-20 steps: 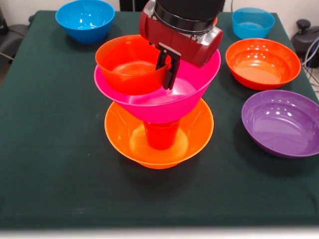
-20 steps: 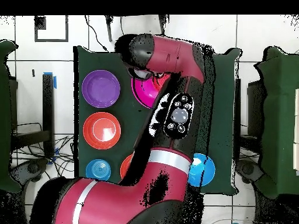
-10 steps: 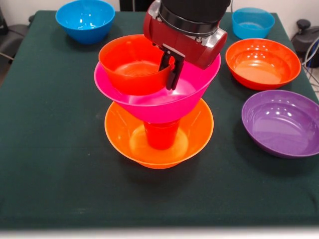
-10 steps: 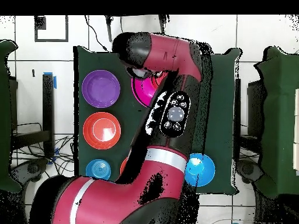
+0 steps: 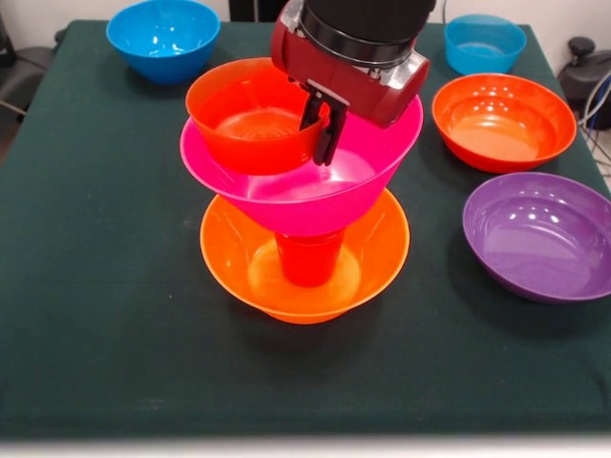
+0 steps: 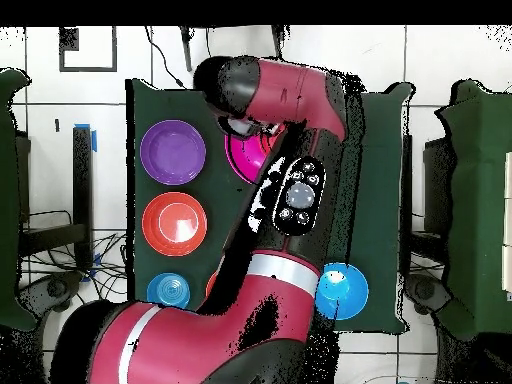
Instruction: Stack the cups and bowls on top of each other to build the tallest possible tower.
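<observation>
Green-clothed table [image 5: 95, 286] | tower below claw: yellow-orange bowl [image 5: 229, 258], red cup [image 5: 307, 258], pink bowl [image 5: 382, 162] | gripper [image 5: 321, 129] clamps orange-red bowl [image 5: 243, 124] by its rim, inside pink bowl | blue bowl [image 5: 162, 36] beyond.

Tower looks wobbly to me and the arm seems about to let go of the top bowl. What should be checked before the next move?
1. End effector pinches the rim of the orange-red bowl: ok.
2. Orange-red bowl sits level in the pink bowl: not ok, it is tilted and off to one side.
3. Pink bowl rests on the cup: ok.
4. Cup stands upright in the yellow-orange bowl: ok.
5. Orange-red bowl's underside touches the pink bowl: cannot tell.
</observation>
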Available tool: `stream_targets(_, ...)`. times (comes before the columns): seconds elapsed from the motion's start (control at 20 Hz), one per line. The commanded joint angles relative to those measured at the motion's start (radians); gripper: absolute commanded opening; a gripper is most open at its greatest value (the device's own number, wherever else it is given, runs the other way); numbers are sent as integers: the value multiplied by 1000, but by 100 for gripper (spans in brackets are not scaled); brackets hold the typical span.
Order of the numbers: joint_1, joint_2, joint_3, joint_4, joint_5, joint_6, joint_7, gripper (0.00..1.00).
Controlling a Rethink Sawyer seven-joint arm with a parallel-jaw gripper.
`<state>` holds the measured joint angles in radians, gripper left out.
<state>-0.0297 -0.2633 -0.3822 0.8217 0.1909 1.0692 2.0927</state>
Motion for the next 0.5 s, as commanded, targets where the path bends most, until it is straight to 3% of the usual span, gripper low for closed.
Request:
stream_targets(0.05,22,22,46,-30,17,90,195,0)
stream_targets(0.5,29,75,24,-152,26,177,214,0)
